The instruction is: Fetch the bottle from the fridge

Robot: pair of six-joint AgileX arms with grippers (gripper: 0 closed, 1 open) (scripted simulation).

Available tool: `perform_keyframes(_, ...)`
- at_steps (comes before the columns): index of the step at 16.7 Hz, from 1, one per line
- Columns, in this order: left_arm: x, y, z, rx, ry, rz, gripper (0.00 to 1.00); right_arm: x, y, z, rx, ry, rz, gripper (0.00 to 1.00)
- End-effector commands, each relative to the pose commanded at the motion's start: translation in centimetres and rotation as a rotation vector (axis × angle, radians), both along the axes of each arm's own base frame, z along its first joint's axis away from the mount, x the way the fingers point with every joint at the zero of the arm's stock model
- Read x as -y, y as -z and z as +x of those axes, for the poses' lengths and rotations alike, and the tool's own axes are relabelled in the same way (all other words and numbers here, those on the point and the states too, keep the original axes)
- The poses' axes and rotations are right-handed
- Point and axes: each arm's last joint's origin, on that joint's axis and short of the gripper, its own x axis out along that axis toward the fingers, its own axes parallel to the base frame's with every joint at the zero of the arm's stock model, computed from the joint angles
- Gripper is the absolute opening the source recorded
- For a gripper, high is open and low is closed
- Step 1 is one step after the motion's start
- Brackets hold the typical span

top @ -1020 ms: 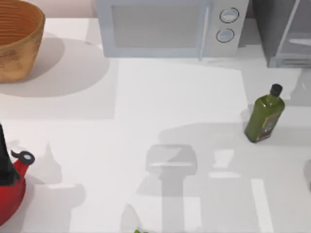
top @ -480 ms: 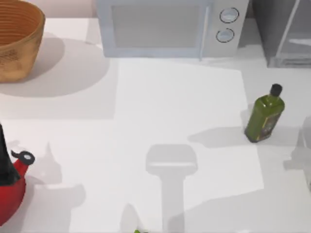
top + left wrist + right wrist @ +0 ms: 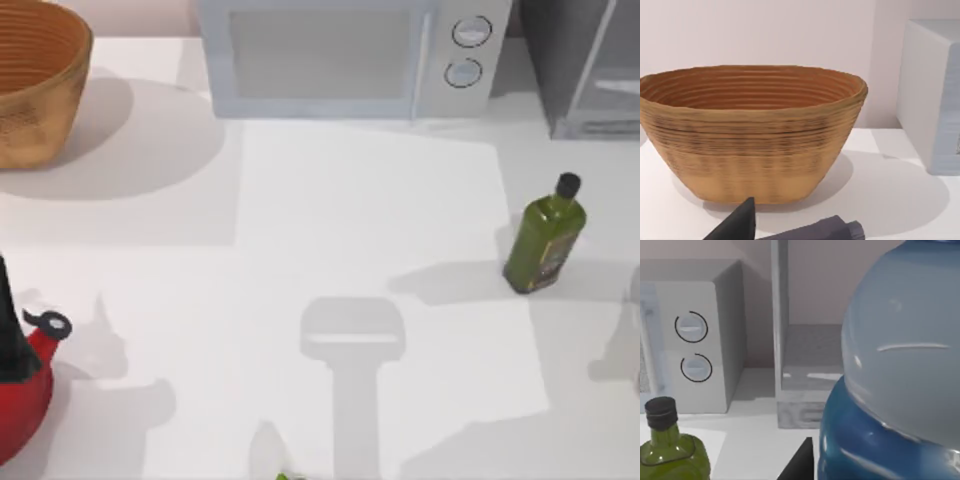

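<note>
**Bottle close up at our right wrist, fridge behind it**

In the right wrist view the bottle (image 3: 900, 355) looms very near the camera: a pale, clear rounded upper body over a bright blue band (image 3: 865, 450), and it appears upright in this view. A dark sliver of our right claw (image 3: 797, 462) sits just beside the blue band; we cannot tell whether its fingers are pinching the bottle or spread. Behind the bottle stands the fridge (image 3: 805, 370), its dark grey interior floor visible past a pale frame.

From above, the fridge (image 3: 585, 65) sits at the tabletop's (image 3: 330, 250) far right, beside the microwave (image 3: 345, 55). A green glass bottle (image 3: 545, 238) stands upright in front of them.

Our left claw (image 3: 790, 227) hovers low before the wicker basket (image 3: 752, 132), its fingers' spacing unclear.
</note>
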Motion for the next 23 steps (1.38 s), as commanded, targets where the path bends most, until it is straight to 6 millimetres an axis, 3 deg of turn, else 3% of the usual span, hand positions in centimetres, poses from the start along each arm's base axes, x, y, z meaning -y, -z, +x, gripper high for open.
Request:
perform_keyframes(4,0.0,0.0,0.0,0.0,0.0,0.0,1.0,0.0,-0.1,0.0,-0.001,0.0,0.002,0.0)
perform_keyframes(6,0.0,0.0,0.0,0.0,0.0,0.0,1.0,-0.2,-1.0,0.0,0.032,-0.007,0.0,0.0)
perform_keyframes(11,0.0,0.0,0.0,0.0,0.0,0.0,1.0,-1.7,-6.8,0.7,0.176,-0.022,0.019,0.0)
perform_keyframes(14,0.0,0.0,0.0,0.0,0.0,0.0,1.0,-3.8,-9.7,2.9,0.192,-0.024,0.051,0.0)
perform_keyframes(16,0.0,0.0,0.0,0.0,0.0,0.0,1.0,-6.3,-10.5,5.1,0.154,-0.024,0.063,0.0)
perform_keyframes(18,0.0,0.0,0.0,0.0,0.0,0.0,1.0,-9.8,-10.1,7.3,0.092,-0.022,0.055,0.0)
perform_keyframes(21,0.0,0.0,0.0,0.0,0.0,0.0,1.0,-16.6,-7.4,9.3,0.003,-0.018,0.007,0.0)
perform_keyframes(23,0.0,0.0,0.0,0.0,0.0,0.0,1.0,-21.3,-4.8,9.4,-0.031,-0.014,-0.032,0.0)
